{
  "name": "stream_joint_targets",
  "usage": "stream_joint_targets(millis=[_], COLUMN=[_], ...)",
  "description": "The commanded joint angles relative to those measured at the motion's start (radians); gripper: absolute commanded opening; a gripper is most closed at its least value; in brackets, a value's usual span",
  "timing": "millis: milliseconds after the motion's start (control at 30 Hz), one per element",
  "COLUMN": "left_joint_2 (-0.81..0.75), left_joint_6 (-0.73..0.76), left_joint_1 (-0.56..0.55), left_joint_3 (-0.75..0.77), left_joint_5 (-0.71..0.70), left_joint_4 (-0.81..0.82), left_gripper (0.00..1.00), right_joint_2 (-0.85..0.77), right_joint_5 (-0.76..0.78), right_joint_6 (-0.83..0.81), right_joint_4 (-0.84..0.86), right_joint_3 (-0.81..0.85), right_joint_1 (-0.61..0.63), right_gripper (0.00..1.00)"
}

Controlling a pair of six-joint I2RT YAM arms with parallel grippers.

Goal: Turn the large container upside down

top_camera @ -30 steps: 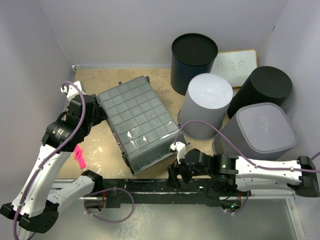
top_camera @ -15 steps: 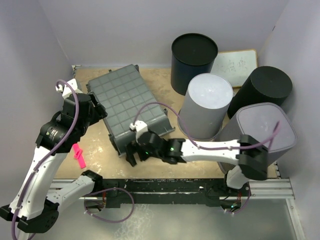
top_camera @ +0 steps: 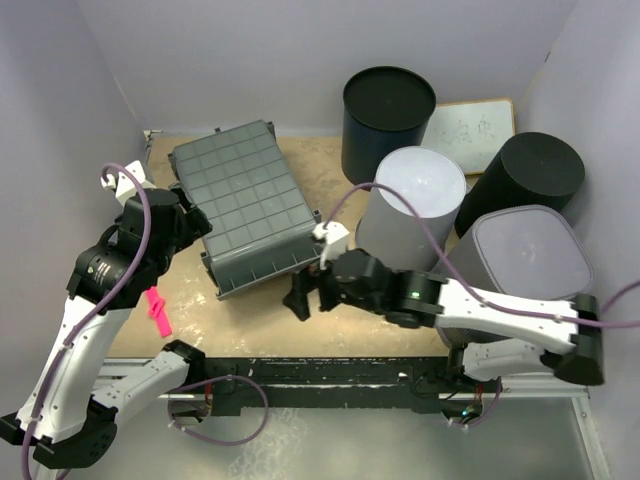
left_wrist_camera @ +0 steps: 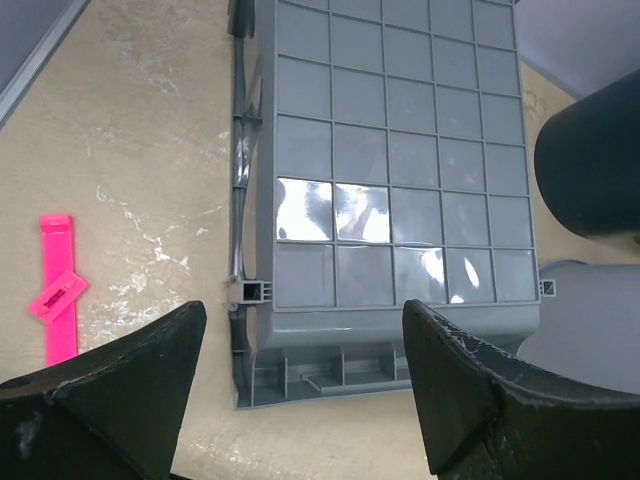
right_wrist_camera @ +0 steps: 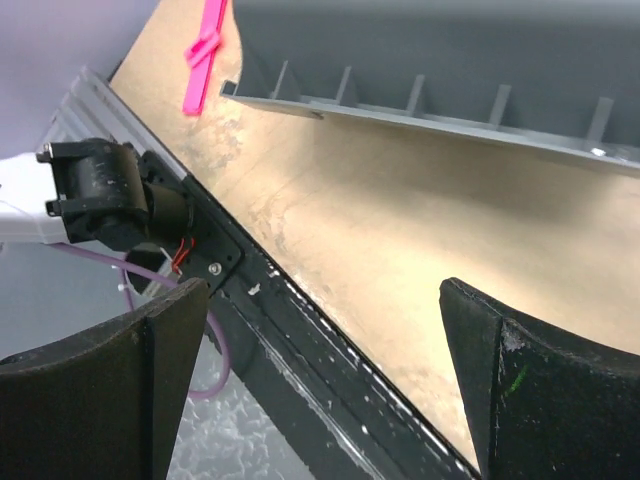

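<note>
The large container (top_camera: 245, 205) is a dark grey crate lying on the table with its grid-patterned underside facing up. The left wrist view shows that underside (left_wrist_camera: 400, 170) and the ribbed end wall below it. My left gripper (top_camera: 193, 217) is at the crate's left side, open, its fingers (left_wrist_camera: 120, 390) spread narrower than the crate's end and holding nothing. My right gripper (top_camera: 305, 297) is just off the crate's near right corner, open and empty. In the right wrist view the crate's ribbed rim (right_wrist_camera: 450, 110) runs across the top, beyond my right gripper (right_wrist_camera: 325, 300).
Right of the crate stand a light grey round bin (top_camera: 412, 210), two dark round bins (top_camera: 388, 115) (top_camera: 528, 178) and a grey square-topped bin (top_camera: 520, 260). A whiteboard (top_camera: 468, 125) leans at the back. A pink strip (top_camera: 158, 311) lies near the left arm. Walls close three sides.
The crate has shifted left and toward the back and now lies flat. The right arm swung from the near edge to the crate's near right corner. Both grippers opened wider.
</note>
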Motion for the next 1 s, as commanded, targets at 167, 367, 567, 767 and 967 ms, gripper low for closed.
stream_joint_targets(millis=[167, 367, 567, 767, 967], left_joint_2=[-0.01, -0.043, -0.056, -0.042, -0.039], left_joint_6=[0.012, 0.029, 0.028, 0.031, 0.04], left_joint_1=[0.002, 0.002, 0.002, 0.002, 0.003], left_joint_3=[-0.049, -0.098, -0.132, -0.123, -0.133], left_joint_5=[0.045, 0.049, 0.055, 0.045, 0.052], left_joint_4=[0.137, 0.205, 0.227, 0.196, 0.192], left_gripper=[0.77, 0.77, 0.78, 0.78, 0.78], right_joint_2=[-0.424, -0.535, -0.503, -0.481, -0.484], right_joint_5=[0.369, 0.404, 0.397, 0.366, 0.365], right_joint_6=[0.206, 0.245, 0.193, 0.16, 0.155], right_joint_4=[-0.306, -0.31, -0.27, -0.199, -0.186], right_joint_3=[-0.167, -0.254, -0.236, -0.251, -0.257], right_joint_1=[0.003, 0.003, 0.003, 0.004, 0.003], right_gripper=[1.0, 1.0, 1.0, 1.0, 1.0])
